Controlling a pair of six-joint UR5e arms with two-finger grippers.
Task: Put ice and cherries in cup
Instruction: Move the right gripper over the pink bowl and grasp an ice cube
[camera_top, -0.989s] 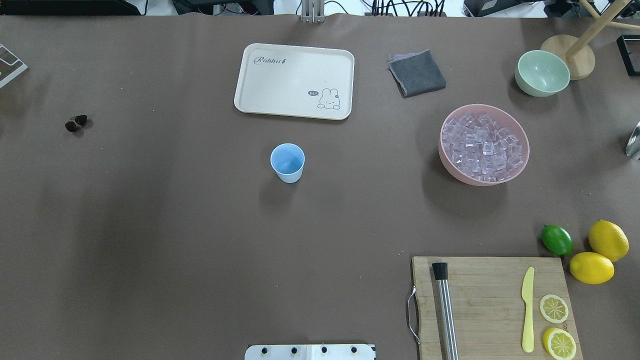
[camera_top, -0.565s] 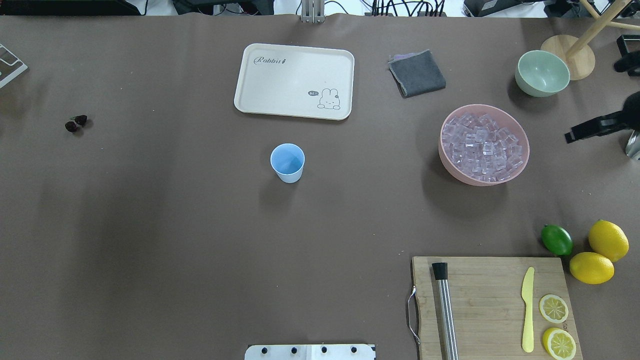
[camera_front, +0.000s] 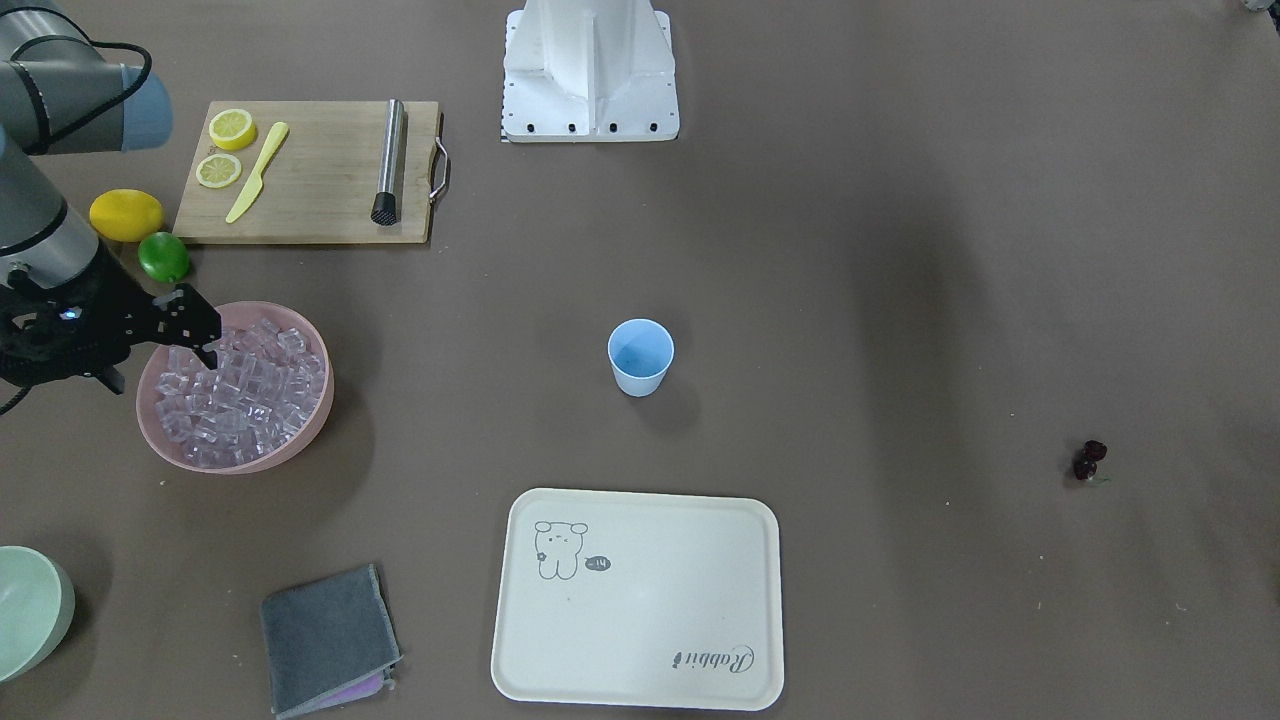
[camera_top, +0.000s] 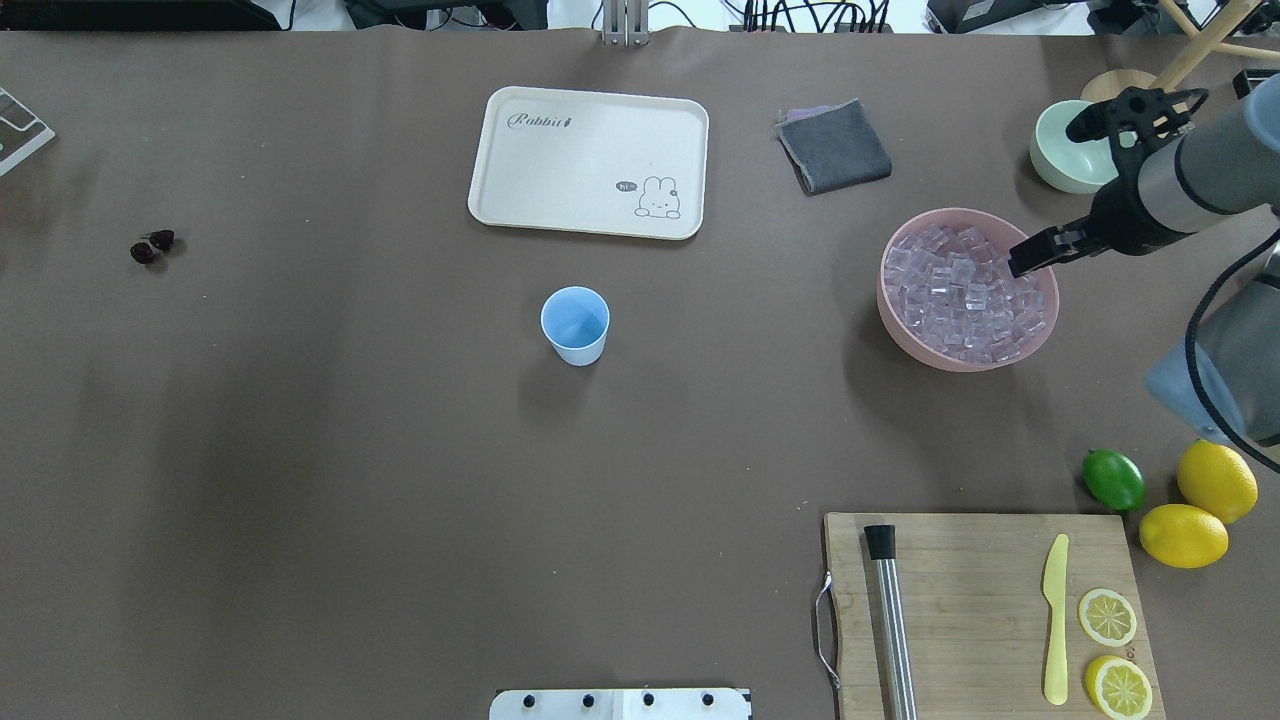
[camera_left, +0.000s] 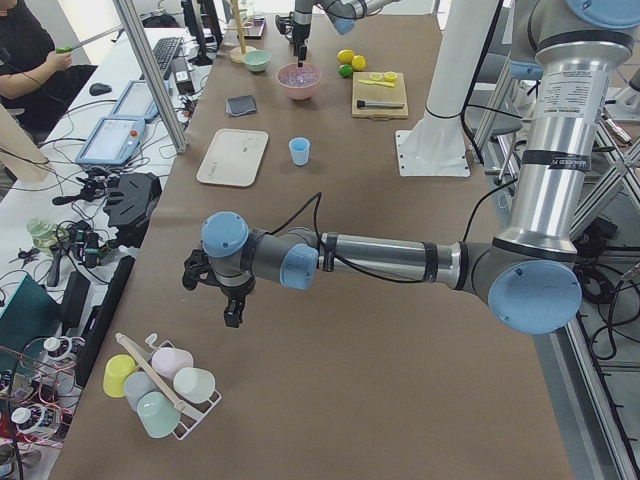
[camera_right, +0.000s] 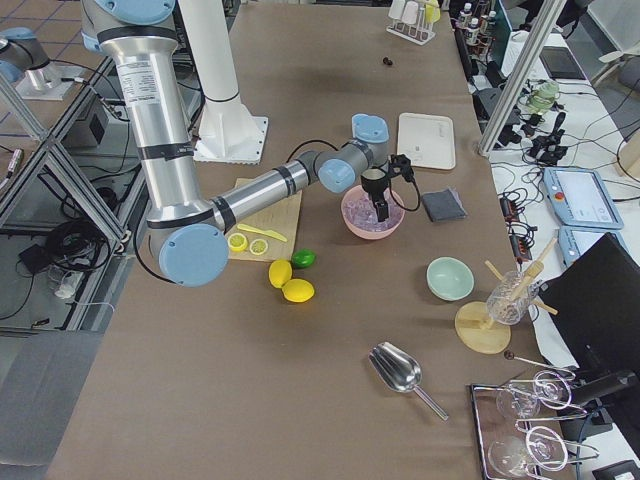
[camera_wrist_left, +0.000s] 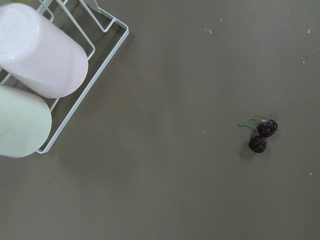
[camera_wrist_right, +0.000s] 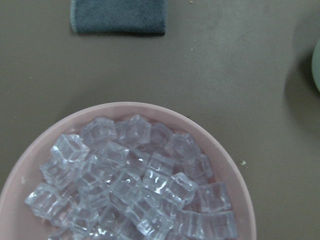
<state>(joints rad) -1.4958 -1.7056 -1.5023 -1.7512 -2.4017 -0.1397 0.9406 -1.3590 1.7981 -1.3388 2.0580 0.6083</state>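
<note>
right gripper (camera_top: 1030, 258) hangs just above the pink bowl (camera_top: 900, 335), over the side nearest the pale green bowl (camera_top: 1062, 168), dark fingers pointing down at the ice; they are spread. left gripper (camera_left: 232, 312) hovers above the brown table (camera_top: 300, 450) at its left end, near a wire rack (camera_left: 190, 412) of cups, and it is open too.

the cream rabbit tray (camera_top: 590, 160) lies at the far middle of the table. the pink bowl sits well to the right of it, heaped with ice (camera_top: 960, 290). the light blue cup (camera_top: 575, 325) stands upright mid-table, just nearer the robot than the tray, well apart from the bowl. the cherries (camera_top: 152, 246) lie on bare table far to the left, and show in the left wrist view beside the rack.
</note>
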